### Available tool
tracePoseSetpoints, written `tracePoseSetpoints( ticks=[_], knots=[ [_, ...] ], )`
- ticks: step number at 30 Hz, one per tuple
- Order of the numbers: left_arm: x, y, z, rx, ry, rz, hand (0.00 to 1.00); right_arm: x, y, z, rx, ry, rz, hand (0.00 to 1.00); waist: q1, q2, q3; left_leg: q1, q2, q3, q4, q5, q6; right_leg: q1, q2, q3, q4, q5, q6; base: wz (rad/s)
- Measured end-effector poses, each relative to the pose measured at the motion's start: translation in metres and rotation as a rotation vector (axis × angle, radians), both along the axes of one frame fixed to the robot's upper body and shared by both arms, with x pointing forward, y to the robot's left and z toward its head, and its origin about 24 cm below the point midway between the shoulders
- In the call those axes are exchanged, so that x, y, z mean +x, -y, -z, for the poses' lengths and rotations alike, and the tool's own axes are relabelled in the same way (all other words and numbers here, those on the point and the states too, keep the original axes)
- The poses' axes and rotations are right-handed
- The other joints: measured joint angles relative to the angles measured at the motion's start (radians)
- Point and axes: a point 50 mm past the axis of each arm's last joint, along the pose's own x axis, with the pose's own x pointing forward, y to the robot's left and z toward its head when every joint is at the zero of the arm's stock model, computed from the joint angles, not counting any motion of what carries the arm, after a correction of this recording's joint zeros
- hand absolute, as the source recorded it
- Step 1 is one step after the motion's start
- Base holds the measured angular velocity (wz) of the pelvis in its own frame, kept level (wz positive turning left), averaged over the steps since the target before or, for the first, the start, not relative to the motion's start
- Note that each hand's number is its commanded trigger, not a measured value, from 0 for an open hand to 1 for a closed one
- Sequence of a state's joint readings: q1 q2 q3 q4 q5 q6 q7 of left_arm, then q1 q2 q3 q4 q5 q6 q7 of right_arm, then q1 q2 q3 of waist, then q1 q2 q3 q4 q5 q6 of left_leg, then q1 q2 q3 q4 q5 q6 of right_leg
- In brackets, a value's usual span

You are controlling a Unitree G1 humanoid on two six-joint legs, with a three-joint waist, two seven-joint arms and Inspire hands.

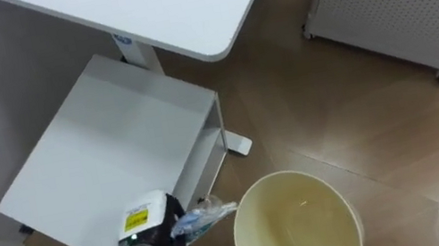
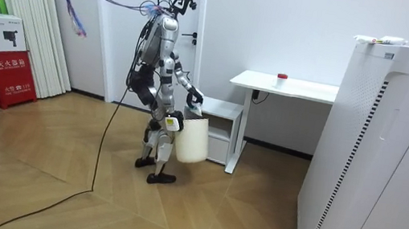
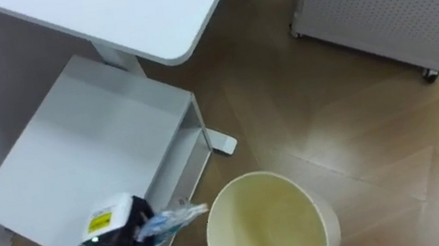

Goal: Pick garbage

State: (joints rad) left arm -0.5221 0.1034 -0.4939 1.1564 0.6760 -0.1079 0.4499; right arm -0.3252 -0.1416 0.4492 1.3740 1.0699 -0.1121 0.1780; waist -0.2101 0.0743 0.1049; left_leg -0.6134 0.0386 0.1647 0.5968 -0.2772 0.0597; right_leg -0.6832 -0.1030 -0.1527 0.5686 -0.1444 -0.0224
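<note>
Left robot hand (image 1: 151, 236), at lower left, is closed on a crumpled clear plastic scrap (image 1: 204, 216) pointing right, just beside the round cream plastic bucket (image 1: 284, 220)'s rim. A short rightward carry should clear it.

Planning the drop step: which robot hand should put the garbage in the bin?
Left. The left robot hand pinches the clear wrapper beside the bin's rim; a short move over the opening should finish it.
</note>
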Motion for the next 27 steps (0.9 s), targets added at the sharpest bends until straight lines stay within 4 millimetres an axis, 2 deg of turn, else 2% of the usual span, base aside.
tracePoseSetpoints(
  ticks=[3,4,6,7,10,14,20,27],
  knots=[
    [-0.009,0.01,0.008,-0.048,-0.027,0.006,1.0,-0.001,-0.003,0.001,0.005,-0.003,0.005,1.0,0.0,-0.004,-0.0032,0.015,-0.003,0.002,-0.017,0.004,-0.001,0.012,0.0,0.002,-0.014,0.002,0.001,-0.01],
    [-0.014,0.015,0.012,-0.062,-0.042,0.012,0.95,-0.003,-0.003,0.002,0.006,-0.007,0.008,1.0,0.001,-0.006,-0.0092,0.017,-0.005,0.005,-0.025,0.007,-0.001,0.013,0.001,0.002,-0.016,0.002,0.001,0.0],
    [-0.022,0.023,0.018,-0.08,-0.068,0.034,0.57,-0.003,-0.005,0.003,0.006,-0.012,0.003,1.0,0.004,-0.011,-0.0138,0.021,-0.005,0.012,-0.031,0.009,-0.002,0.013,0.001,0.004,-0.017,0.002,0.001,0.0],
    [-0.024,0.025,0.019,-0.077,-0.072,0.043,0.0,-0.004,-0.005,0.003,0.002,-0.014,-0.003,1.0,0.004,-0.011,-0.0144,0.022,-0.004,0.013,-0.032,0.009,-0.002,0.013,0.001,0.004,-0.018,0.002,0.001,-0.03],
    [-0.028,0.035,0.02,-0.085,-0.072,0.08,0.0,-0.004,-0.006,0.003,-0.002,-0.016,-0.01,1.0,0.004,-0.014,-0.0168,0.022,-0.005,0.013,-0.034,0.009,-0.001,0.012,0.0,0.005,-0.021,0.002,0.001,0.0],
    [-0.035,0.039,0.025,-0.067,-0.092,0.119,0.0,-0.006,-0.007,0.004,-0.007,-0.03,-0.031,1.0,0.003,-0.023,-0.028,0.046,-0.006,0.025,-0.056,0.013,-0.001,0.025,0.0,0.013,-0.035,0.005,0.002,-0.05],
    [-0.045,0.039,0.034,-0.04,-0.15,0.146,0.0,-0.01,-0.006,0.006,-0.004,-0.042,-0.03,1.0,0.0,-0.023,-0.028,0.069,-0.006,0.026,-0.075,0.016,-0.002,0.049,0.001,0.013,-0.053,0.007,0.004,-0.01],
    [-0.047,0.038,0.037,-0.033,-0.183,0.153,0.0,-0.01,-0.006,0.006,-0.002,-0.042,-0.03,1.0,-0.001,-0.024,-0.0276,0.071,-0.008,0.027,-0.093,0.018,-0.001,0.05,0.002,0.011,-0.069,0.01,0.007,0.0]
  ],
)
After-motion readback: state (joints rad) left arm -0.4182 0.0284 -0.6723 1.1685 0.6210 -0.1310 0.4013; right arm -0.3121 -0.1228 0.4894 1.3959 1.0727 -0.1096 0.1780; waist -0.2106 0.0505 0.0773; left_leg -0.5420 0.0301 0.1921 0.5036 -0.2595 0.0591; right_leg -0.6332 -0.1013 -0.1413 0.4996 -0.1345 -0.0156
